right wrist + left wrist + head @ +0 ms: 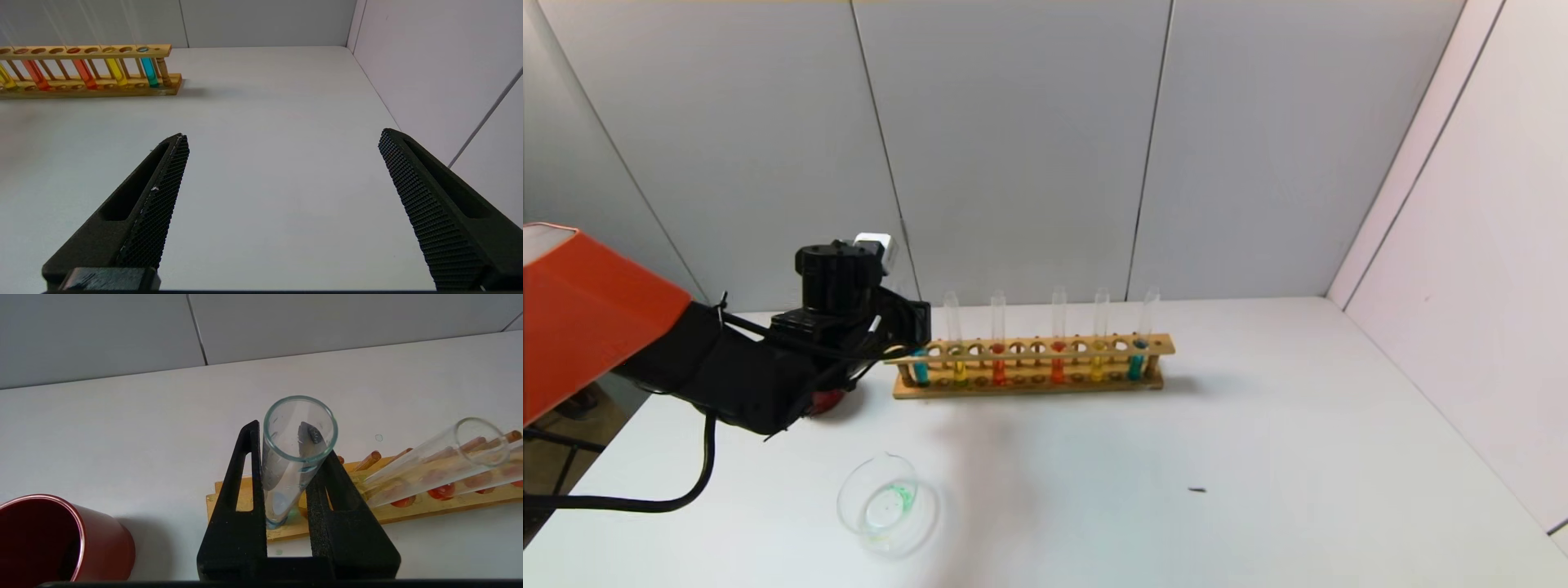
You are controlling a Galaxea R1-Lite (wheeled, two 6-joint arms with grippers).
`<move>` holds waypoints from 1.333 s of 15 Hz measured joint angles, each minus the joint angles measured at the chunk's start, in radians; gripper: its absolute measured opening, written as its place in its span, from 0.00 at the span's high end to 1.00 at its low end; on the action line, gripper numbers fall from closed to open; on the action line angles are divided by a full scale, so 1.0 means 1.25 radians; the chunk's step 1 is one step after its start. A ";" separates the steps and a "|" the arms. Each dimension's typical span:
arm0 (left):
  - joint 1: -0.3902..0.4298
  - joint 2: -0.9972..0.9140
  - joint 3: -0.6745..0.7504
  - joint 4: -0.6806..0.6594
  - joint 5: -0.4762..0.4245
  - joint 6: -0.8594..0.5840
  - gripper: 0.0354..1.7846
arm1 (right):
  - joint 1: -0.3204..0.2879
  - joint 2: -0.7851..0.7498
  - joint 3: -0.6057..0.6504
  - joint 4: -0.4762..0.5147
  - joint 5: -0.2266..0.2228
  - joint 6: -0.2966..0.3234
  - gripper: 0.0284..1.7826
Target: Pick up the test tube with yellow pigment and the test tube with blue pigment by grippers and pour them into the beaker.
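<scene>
The test tube with blue pigment [920, 363] stands in the left end hole of the wooden rack [1029, 385]. My left gripper [913, 349] is shut on it, one finger on each side of the glass, as the left wrist view [282, 428] shows around the tube [286, 473]. The test tube with yellow pigment [960, 367] stands in the rack beside it [449, 457]. The beaker [847, 498] sits near the table's front with green liquid traces inside. My right gripper [282, 134] is open and empty over bare table, out of the head view.
A dark-red cup [61, 539] stands left of the rack, mostly hidden behind my left arm in the head view [829, 400]. Orange-red, golden-yellow [1098, 363] and teal [1137, 363] tubes fill the rack. Walls close the back and right.
</scene>
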 joint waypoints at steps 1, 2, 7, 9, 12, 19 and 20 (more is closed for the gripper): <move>0.000 -0.007 -0.010 0.018 0.000 0.000 0.83 | 0.000 0.000 0.000 0.000 0.000 0.000 0.05; 0.000 -0.014 -0.020 0.034 0.000 0.000 0.83 | 0.000 0.000 0.000 0.000 0.000 0.000 0.05; 0.000 -0.054 -0.073 0.123 0.000 0.001 0.83 | 0.000 0.000 0.000 0.000 0.000 0.000 0.05; 0.000 -0.074 -0.103 0.164 0.001 0.001 0.83 | 0.000 0.000 0.000 0.000 0.000 0.000 0.05; 0.003 -0.097 -0.132 0.207 0.002 0.012 0.83 | 0.000 0.000 0.000 0.000 0.000 0.000 0.05; 0.003 -0.209 -0.162 0.326 0.022 0.016 0.83 | 0.000 0.000 0.000 0.000 0.000 0.000 0.05; 0.003 -0.237 -0.156 0.353 0.026 0.016 0.83 | 0.000 0.000 0.000 0.000 0.000 0.000 0.05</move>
